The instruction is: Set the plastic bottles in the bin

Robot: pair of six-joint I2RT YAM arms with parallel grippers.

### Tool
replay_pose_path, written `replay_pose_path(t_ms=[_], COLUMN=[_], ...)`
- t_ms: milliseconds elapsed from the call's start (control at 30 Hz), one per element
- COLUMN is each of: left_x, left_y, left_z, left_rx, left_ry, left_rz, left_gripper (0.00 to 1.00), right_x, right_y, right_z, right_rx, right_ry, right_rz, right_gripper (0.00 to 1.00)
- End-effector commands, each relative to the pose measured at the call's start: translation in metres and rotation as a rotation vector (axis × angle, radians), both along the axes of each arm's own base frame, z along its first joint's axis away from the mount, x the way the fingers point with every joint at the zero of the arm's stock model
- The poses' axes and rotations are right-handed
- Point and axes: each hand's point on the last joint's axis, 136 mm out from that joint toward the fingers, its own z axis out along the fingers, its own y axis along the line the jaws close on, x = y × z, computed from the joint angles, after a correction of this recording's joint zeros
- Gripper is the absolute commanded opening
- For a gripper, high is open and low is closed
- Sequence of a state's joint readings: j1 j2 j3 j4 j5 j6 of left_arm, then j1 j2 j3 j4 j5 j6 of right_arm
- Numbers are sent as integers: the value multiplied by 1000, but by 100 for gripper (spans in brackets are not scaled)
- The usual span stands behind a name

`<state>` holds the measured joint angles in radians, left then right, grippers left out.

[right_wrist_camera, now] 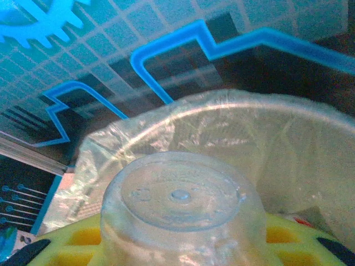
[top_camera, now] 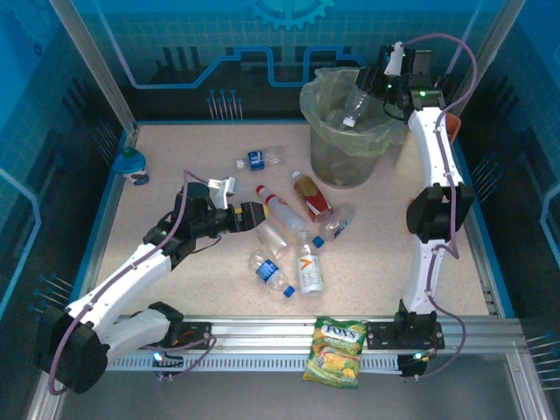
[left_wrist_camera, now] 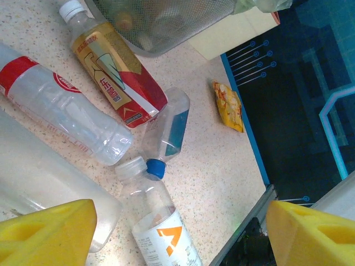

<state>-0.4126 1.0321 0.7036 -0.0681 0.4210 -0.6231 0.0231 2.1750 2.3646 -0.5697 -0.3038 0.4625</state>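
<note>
**Mia:** One big worktop [top_camera: 376, 271] carries it all. Where is the bin [top_camera: 346, 166]?

**Ben:** At one o'clock on the worktop. A pale green bag lines it.

**Mia:** And the right hand [top_camera: 374, 87]?

**Ben:** It is up over the bin, at about one o'clock of the rim. It holds a clear bottle [right_wrist_camera: 180, 210] by the bottom end, with the neck pointing down into the bin.

**Mia:** What could go wrong?

**Ben:** I think the bottle could hit the rim or the bag and bounce out, if the hand lets go too near the edge.

**Mia:** And the left hand [top_camera: 252, 215]?

**Ben:** It is well up, at nine o'clock of the loose bottles [top_camera: 282, 210] in the middle. Its yellow fingers [left_wrist_camera: 47, 233] stand wide apart and hold nothing.

**Mia:** Any trouble there?

**Ben:** Maybe. The bottles lie close, and some touch. They are round and slippery. One might roll away, or two might get pinched together.

**Mia:** And the smallest thing?

**Ben:** The yellow packet [top_camera: 335, 350], at three o'clock. It is not a bottle, so it stays out.
</note>
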Motion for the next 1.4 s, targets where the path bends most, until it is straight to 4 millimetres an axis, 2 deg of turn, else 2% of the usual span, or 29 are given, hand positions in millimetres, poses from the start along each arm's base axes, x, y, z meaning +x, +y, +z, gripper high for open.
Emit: replay_pose_path(t_ms=[0, 300, 400, 533, 700, 967, 1167, 1367], left_x=[-1, 1, 0, -3, -7, -8, -6, 7], left_y=[3, 1, 1, 4, 9, 11, 15, 16], left_z=[-9, -9, -11, -14, -15, -16, -18, -11], left_rx=[16, 23, 25, 41, 72, 86, 147, 237], left_ry=[20, 21, 30, 35, 29, 30, 26, 2], left_rz=[11, 4, 3, 1, 10, 10, 7, -15], left_gripper=[81, 81, 81, 82, 83, 84, 86, 91], right_x=[0, 0, -1, -2, -2, -8, -25, -49], right_y=[13, 21, 30, 36, 38, 34, 25, 17], right_z=[-17, -73, -85, -95, -82, -43, -5, 18], right_rx=[-70, -196, -221, -248, -264, -311, -372, -376], right_ry=[31, 141, 156, 172, 147, 91, 46, 45], right_rz=[22, -37, -27, -20, -19, -31, -46, -24], right_gripper=[43, 45, 52, 68, 83, 92, 99, 100])
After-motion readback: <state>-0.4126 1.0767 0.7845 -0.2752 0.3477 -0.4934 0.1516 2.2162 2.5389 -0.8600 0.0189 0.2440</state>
